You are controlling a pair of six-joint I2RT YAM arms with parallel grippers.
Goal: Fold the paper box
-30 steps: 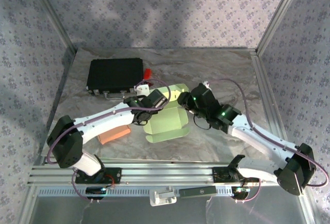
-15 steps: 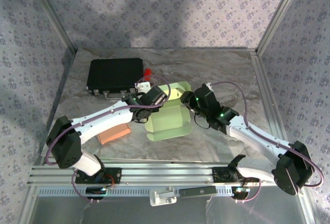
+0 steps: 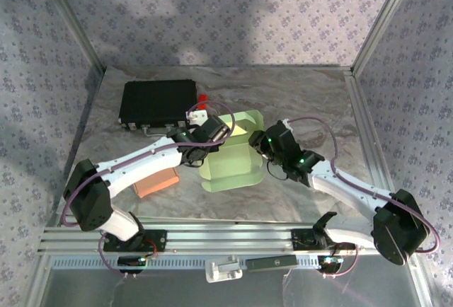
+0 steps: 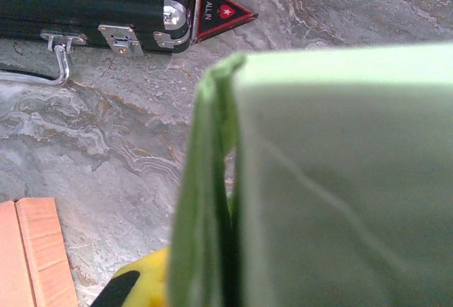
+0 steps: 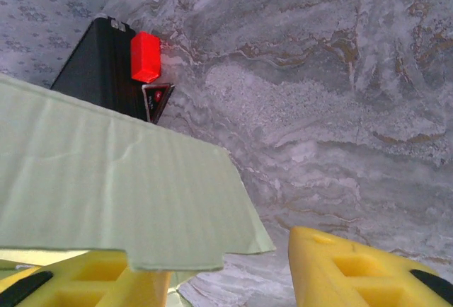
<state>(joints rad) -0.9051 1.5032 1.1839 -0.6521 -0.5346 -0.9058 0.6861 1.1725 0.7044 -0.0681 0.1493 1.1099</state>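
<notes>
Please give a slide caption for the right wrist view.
Green paper box partly hiding one yellow finger; black case, red block behind.

A lab test cell is indicated: a grey marble-patterned table (image 3: 311,102) is enclosed by lilac patterned wall panels (image 3: 233,10) and silver aluminium posts (image 3: 379,20), with a slotted aluminium rail (image 3: 226,235) fixed along its near edge.

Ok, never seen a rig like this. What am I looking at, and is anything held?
Two robot arms stand on a table. One picture looks down from above; the other two come from a camera on each wrist. Between the arms sits a half-folded green box. The left gripper and right gripper are at its sides. The right one's yellow fingers are spread, a flap lying over one. The left grips the box's wall. Also there: a black case, a red block, an orange card.
</notes>
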